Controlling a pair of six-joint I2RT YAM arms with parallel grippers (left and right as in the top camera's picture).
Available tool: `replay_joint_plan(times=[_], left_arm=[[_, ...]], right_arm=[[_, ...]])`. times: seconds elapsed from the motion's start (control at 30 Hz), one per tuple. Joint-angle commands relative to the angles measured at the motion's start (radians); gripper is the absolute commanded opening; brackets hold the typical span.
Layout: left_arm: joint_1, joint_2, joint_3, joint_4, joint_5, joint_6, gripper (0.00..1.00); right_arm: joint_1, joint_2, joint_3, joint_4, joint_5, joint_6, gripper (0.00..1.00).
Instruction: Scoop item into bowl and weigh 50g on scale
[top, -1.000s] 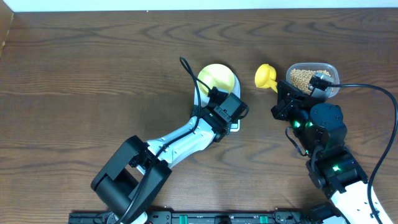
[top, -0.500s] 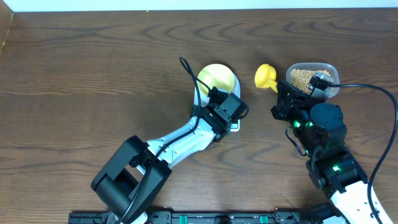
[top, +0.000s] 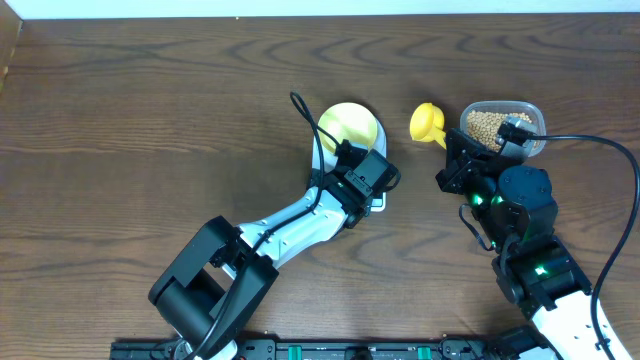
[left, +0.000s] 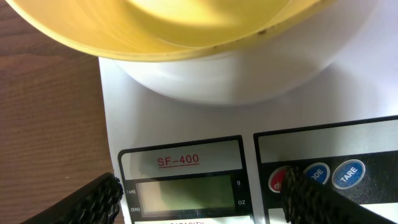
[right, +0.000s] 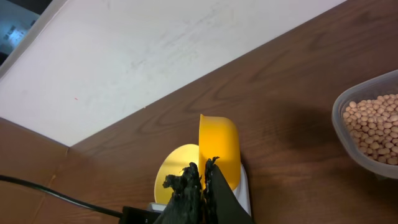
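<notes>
Beans (top: 487, 124): a tan heap in the clear plastic tub (top: 530, 112), which sits on the worktop (top: 150, 110) toward the far edge, right of centre; the right wrist view shows them filling the tub's bottom (right: 373, 127). All the beans seen lie in that tub. Bowl (top: 350, 125): pale yellow-green, near the middle of the worktop on the far side, standing on the white scale (left: 186, 112). The left wrist view has the bowl's rim (left: 155, 28) right above the scale's platform. Scale's near end carries a grey LCD window (left: 183, 193) under a red "SF-400" mark, with round buttons to its right, one lettered TARE (left: 350, 174). From overhead most of the scale is hidden under the left arm. Left tool (left: 199, 193) open, its two dark fingers wide apart at either side of the display end, gripping nothing; whether they touch the scale I cannot tell. Yellow scoop (top: 427, 122) is between bowl and tub, clear of both, cup end toward the far edge. Right tool (right: 202, 180) is closed on the scoop's handle; its wrist view shows the scoop (right: 219, 146) upright, the bowl behind it. A black cable (top: 305, 115) loops past the bowl's left side.
</notes>
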Motion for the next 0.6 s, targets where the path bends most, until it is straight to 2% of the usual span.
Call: replay_joint_plan(times=[0.0, 0.57], left_arm=[[0.010, 0.016, -0.015, -0.002, -0.018, -0.005, 0.84], [0.038, 0.016, -0.015, -0.002, -0.005, -0.006, 0.84]], right_arm=[[-0.007, -0.012, 0.017, 0.000, 0.013, 0.002, 0.01], [-0.007, -0.012, 0.017, 0.001, 0.013, 0.002, 0.01]])
